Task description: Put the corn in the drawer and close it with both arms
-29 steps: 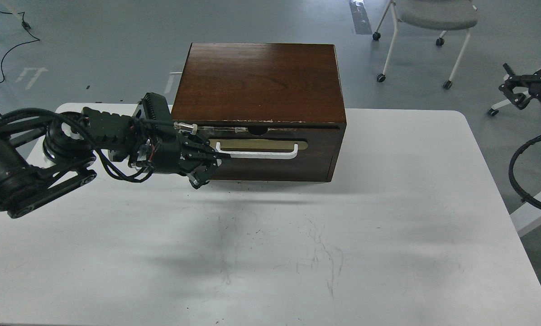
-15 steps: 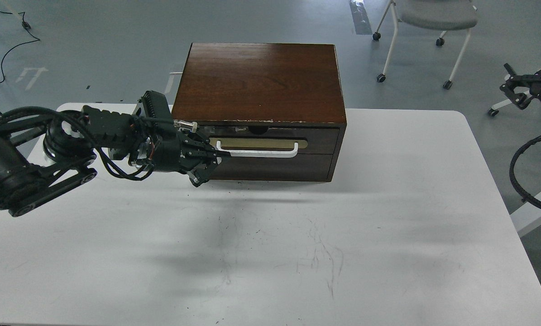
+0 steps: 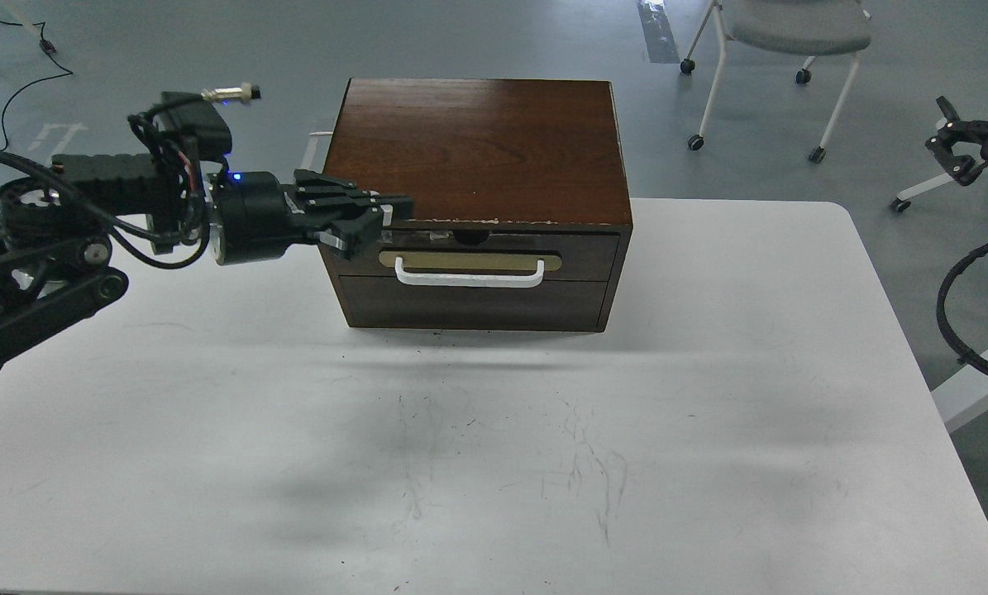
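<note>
Drawer (image 3: 470,256) sits shut in the cabinet (image 3: 477,149) at the desk's (image 3: 708,463) far edge, centre. Left gripper (image 3: 382,216) hovers at the cabinet's front left top corner, just above the handle (image 3: 469,277), jaws nearly together, gripping nothing. Corn not visible. Right gripper at the far right edge of view.

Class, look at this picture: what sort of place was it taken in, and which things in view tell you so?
Probably a robotics lab or test room: a grey floor with tape marks and a loose cable, a wheeled chair, and a plain white table holding only a cabinet.
</note>
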